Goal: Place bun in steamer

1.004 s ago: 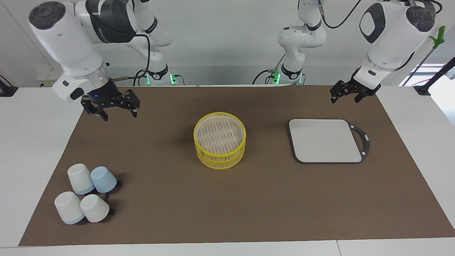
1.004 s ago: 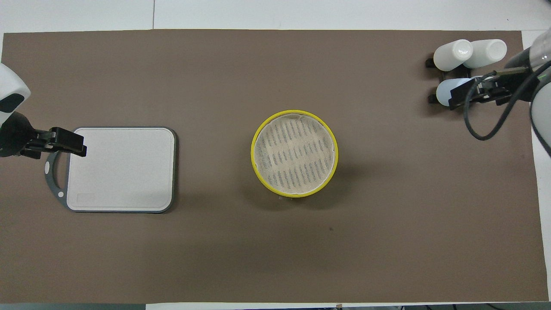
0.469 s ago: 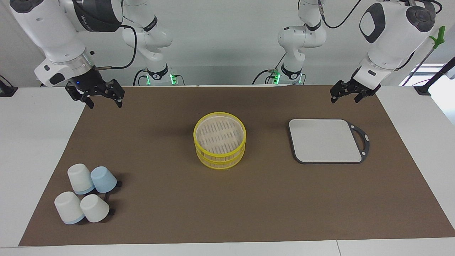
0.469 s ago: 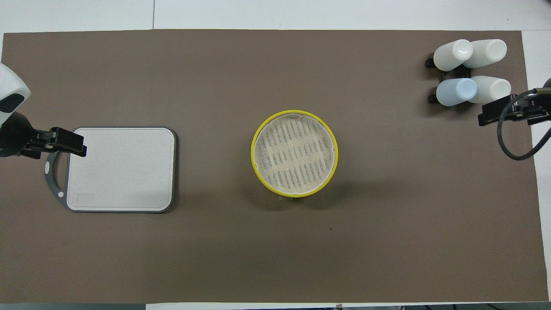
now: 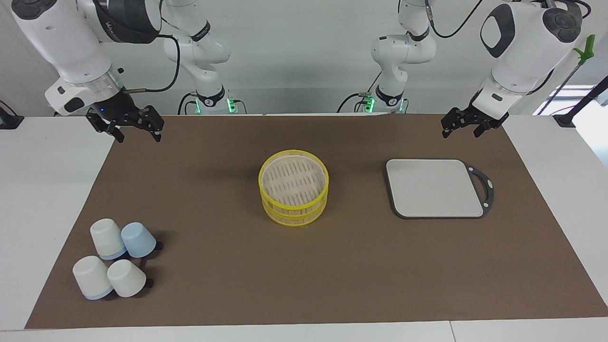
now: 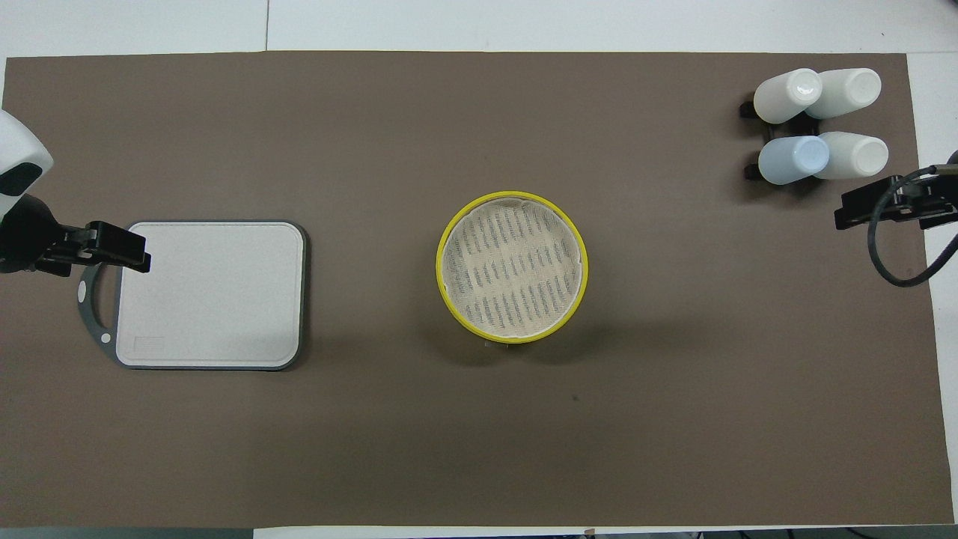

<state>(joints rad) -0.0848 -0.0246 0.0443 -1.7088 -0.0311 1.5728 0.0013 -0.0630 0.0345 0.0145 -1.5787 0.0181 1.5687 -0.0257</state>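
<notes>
The steamer point(image 5: 293, 187) stands in the middle of the brown mat as two stacked yellow-rimmed tiers; in the overhead view point(image 6: 512, 267) only its slotted top surface shows. The bun is not in view anywhere. My right gripper point(image 5: 137, 137) is open and empty, raised over the middle of the mat's right-arm end; it also shows in the overhead view point(image 6: 879, 208). My left gripper point(image 5: 460, 134) is open and empty, waiting over the middle of the mat's left-arm end, and in the overhead view point(image 6: 120, 251) it covers the board's handle side.
A grey board with a black handle point(image 5: 434, 188) lies toward the left arm's end. Several upturned white and blue cups point(image 5: 114, 259) on a black rack stand toward the right arm's end, farther from the robots than the steamer.
My right gripper has risen and drawn back toward the robots and the right arm's end of the mat, uncovering the cups in the overhead view. The left arm has not moved.
</notes>
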